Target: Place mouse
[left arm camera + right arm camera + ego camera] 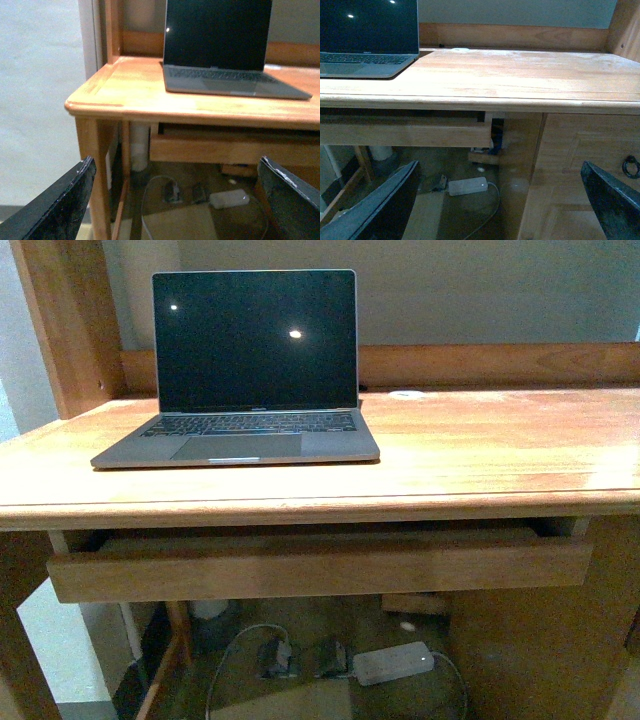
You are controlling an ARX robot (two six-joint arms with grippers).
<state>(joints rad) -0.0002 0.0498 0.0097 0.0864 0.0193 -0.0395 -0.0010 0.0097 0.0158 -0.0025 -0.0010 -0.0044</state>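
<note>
The left fingers [60,205] are standing wide apart. The two black tips are framing the left wrist view from either side, gripping nothing and touching nothing. They are hovering in front of the counter's [480,455] near-left corner, below the level of its top and clear of the wood.

The right fingers [385,205] are spread just as widely and are also empty. They are hanging in open air before the counter's near-right edge, in contact with nothing.

The mouse cannot be made out in any of the three views, so its place cannot be told.

On the counter an open laptop [255,370] is sitting toward the far left with its screen dark and upright, its base lying flat on the wood. The right half of the wooden top is showing only a small pale spot [405,394] at the far edge, too small to make out.

A shallow wooden drawer [320,565] is hanging just under the counter's near edge. On the floor beneath, a white power adapter [393,663] is lying with its cable beside some dark plugs. At the right, a cabinet door is carrying a dark ring handle [631,166].
</note>
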